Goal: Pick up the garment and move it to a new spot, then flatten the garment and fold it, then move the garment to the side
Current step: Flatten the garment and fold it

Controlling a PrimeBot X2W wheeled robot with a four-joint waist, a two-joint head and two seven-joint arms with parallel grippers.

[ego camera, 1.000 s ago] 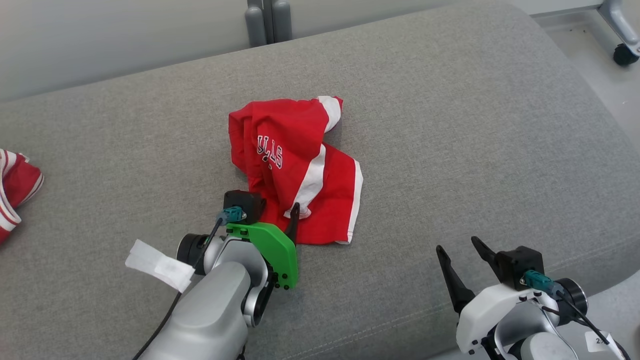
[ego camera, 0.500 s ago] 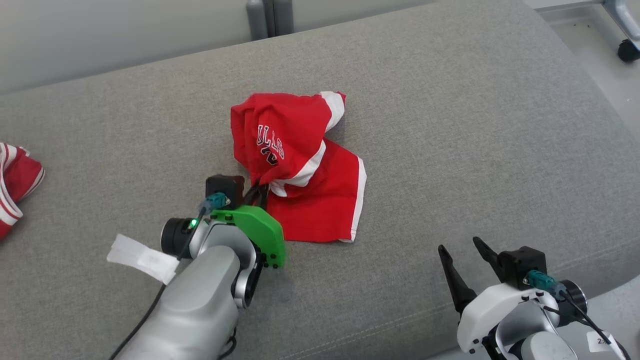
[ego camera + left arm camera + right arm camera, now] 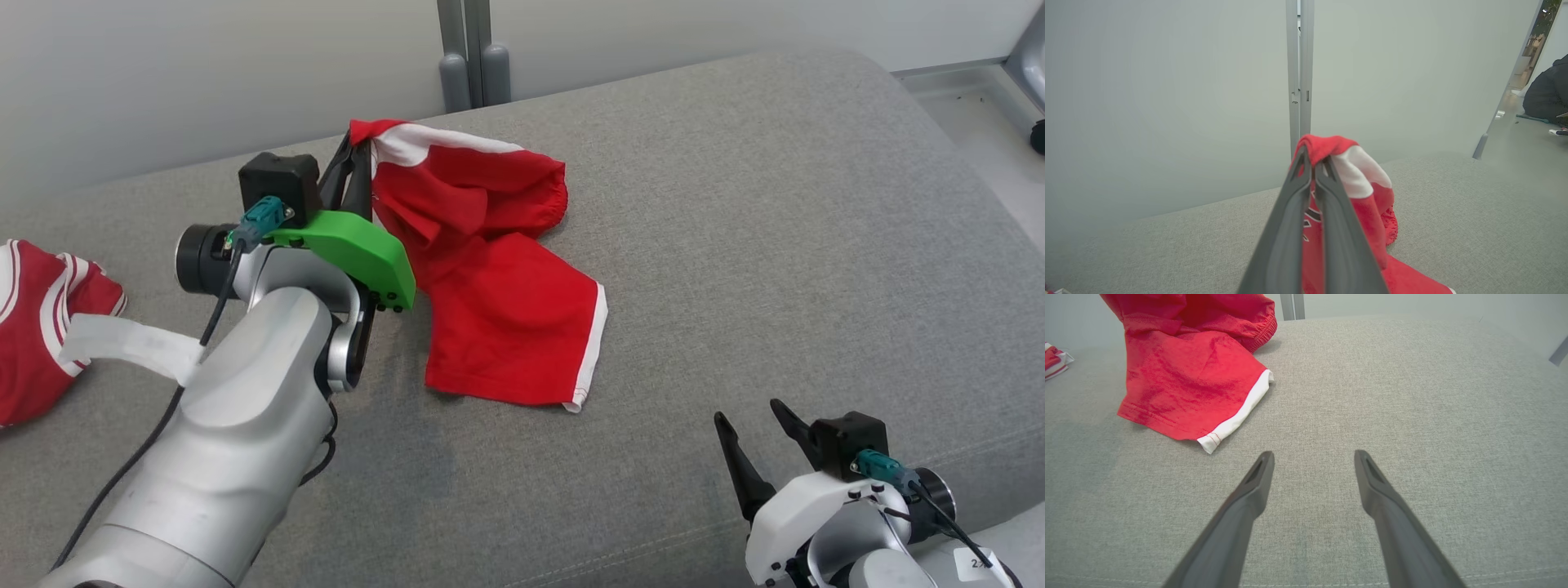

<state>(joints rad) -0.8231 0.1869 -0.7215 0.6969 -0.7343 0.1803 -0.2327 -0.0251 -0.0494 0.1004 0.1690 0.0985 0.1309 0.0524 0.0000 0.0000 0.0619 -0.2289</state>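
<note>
Surface: a wide grey fabric cushion (image 3: 775, 204), backed by a pale wall (image 3: 163, 65). A grey post (image 3: 473, 49) stands behind its far edge.

Garment (image 3: 506, 318): red with white trim, left of the cushion's centre in the head view. Its top end is held up off the fabric. The rest hangs from that point and spreads onto the cushion, with the white-edged hem (image 3: 592, 351) nearest the robot. A gathered waistband (image 3: 555, 192) lies on the far side. The left wrist view shows part of some dark-and-white lettering, which is not legible.

Left gripper (image 3: 357, 155): fingers pressed together, clamped on a red-and-white fold at the garment's top end. The left wrist view confirms this: the two fingers (image 3: 1290, 212) meet, with cloth bunched over the tips of the gripper (image 3: 1312, 157). The gripper is clear of the cushion and points toward the wall. A green plate (image 3: 359, 249) sits on the wrist and a white tag (image 3: 122, 343) hangs from the forearm.

Right gripper (image 3: 747, 412): at the lower right, fingers well apart with nothing between them. In the right wrist view the gripper (image 3: 1313, 454) is low over bare cushion. The hem (image 3: 1233, 420) lies up and to the left of the fingertips, not touching them.

Second garment (image 3: 41, 327): red with white stripes, crumpled at the cushion's left edge, well apart from the first.
</note>
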